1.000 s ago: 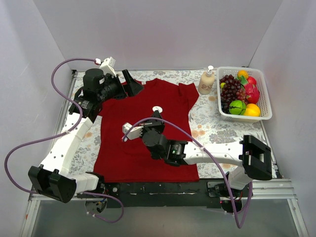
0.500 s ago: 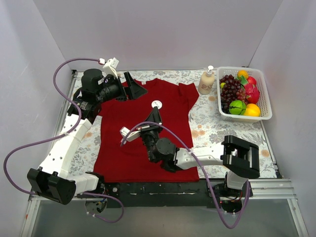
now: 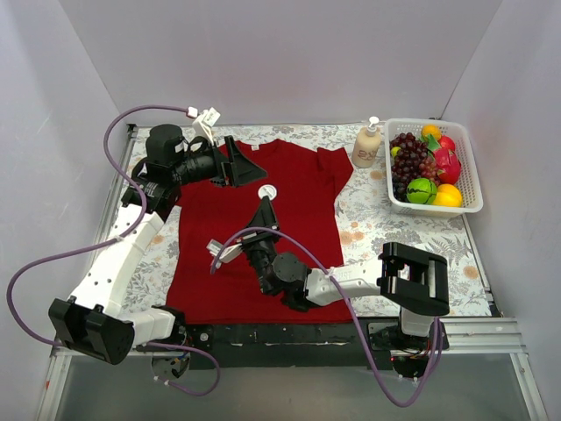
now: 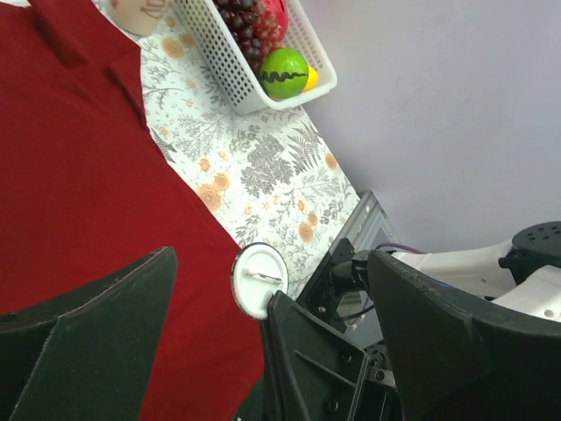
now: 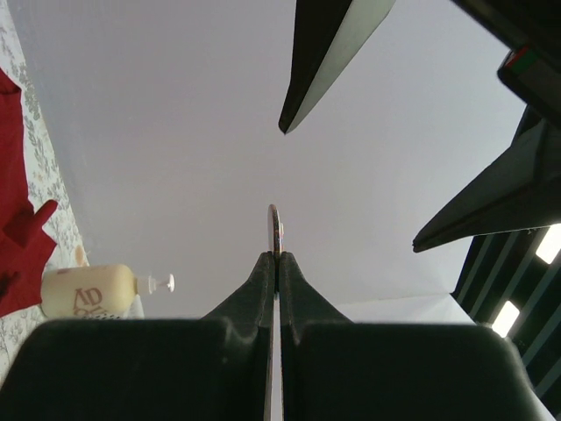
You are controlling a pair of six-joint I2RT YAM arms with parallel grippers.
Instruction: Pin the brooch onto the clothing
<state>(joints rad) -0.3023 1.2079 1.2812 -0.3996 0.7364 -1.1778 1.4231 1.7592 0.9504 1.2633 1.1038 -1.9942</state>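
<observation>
White walls (image 3: 289, 61) are seen closing in a table spread with a flowered tablecloth (image 3: 377, 230), on which a dark red T-shirt (image 3: 219, 246) is laid flat, neck toward the far wall. A basket (image 3: 392, 191) of fruit and a pump bottle (image 3: 366, 146) are set at the far right, well apart from the work.

The brooch (image 3: 266, 190) is not yet on the cloth. It is held off the table, above the chest of the T-shirt, pinched by its lower edge in the closed right gripper (image 3: 266, 202). In the right wrist view it is seen edge-on, standing straight up out of the fingertips. In the left wrist view its pale back is turned to that camera and a thin pin bar can be made out across it.

The left gripper (image 3: 240, 164) is held just beside the brooch with its jaws spread wide, and nothing is gripped or touched by them.

The step in hand is judged to be a presentation of the brooch to the left arm, either for a handover or for the pin to be worked; which of the two cannot be told. For the next move, the open jaws would have to be brought around the disc without the pin bar being covered, and the right grip kept firm, since so small a badge could easily be twisted or dropped.
</observation>
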